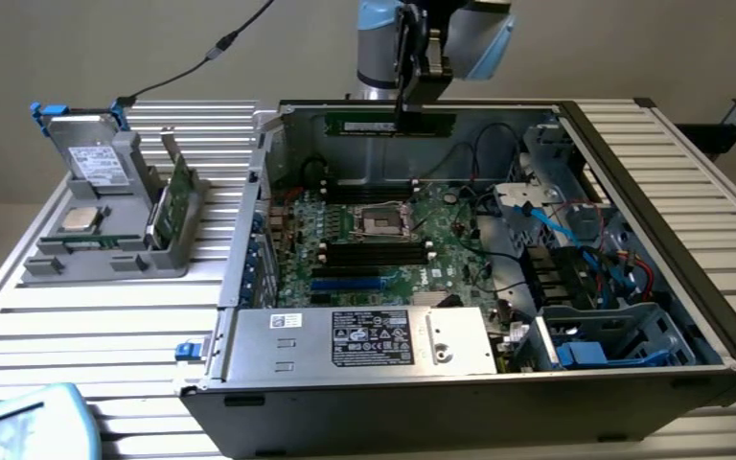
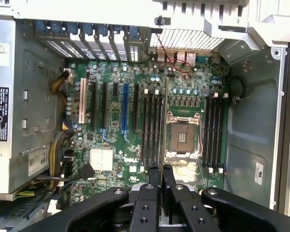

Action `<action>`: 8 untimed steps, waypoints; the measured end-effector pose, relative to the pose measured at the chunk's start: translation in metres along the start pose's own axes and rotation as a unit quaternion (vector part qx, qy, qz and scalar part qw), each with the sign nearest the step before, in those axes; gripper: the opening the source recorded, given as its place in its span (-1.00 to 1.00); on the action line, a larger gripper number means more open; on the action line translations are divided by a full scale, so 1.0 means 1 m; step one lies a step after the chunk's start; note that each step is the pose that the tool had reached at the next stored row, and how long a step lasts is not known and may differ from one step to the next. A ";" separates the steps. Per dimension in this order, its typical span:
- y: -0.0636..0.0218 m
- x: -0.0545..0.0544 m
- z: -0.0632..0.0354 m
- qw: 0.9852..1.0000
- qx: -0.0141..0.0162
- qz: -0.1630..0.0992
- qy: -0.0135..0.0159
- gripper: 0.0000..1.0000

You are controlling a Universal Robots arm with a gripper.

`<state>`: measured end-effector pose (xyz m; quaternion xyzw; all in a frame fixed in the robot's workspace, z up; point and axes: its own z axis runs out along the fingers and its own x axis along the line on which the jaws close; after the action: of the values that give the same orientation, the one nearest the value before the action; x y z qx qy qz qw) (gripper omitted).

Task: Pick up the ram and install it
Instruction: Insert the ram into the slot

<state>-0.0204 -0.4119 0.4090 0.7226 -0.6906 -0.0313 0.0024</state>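
hovering at twelve o'clock over the open computer case [image 1: 471, 422], the gripper [image 1: 409, 117] has its fingers [image 2: 153, 178] pinching the ram [image 1: 365, 125]: pickup done, seating in a motherboard slot [image 2: 151, 123] left.

Place: a robotics lab bench for PC assembly. You had a slatted aluminium table [image 1: 87, 326] against a bare wall [image 1: 87, 48]; on it stood an opened computer case [image 1: 471, 412] — motherboard [image 1: 445, 220] exposed — and a grey parts rack [image 1: 112, 257]. Overhead hung your robot arm [image 1: 471, 34], its gripper [image 1: 409, 117] clamped on the ram [image 1: 361, 125].
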 end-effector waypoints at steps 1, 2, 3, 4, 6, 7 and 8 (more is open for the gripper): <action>0.0003 0.000 0.0013 1.000 0.001 0.000 0.000 -0.73; 0.0008 0.000 0.0026 1.000 0.002 0.000 0.000 -0.73; 0.0013 0.000 0.0037 1.000 0.004 0.000 0.001 -0.73; 0.0020 0.000 0.0045 1.000 0.006 0.001 0.001 -0.73; 0.0036 0.000 0.0074 1.000 0.009 0.001 0.002 -0.73; 0.0048 0.000 0.0091 1.000 0.009 0.001 0.002 -0.73; 0.0059 0.000 0.0109 1.000 0.009 0.001 0.002 -0.73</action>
<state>-0.0269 -0.4117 0.3983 0.7219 -0.6916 -0.0237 -0.0026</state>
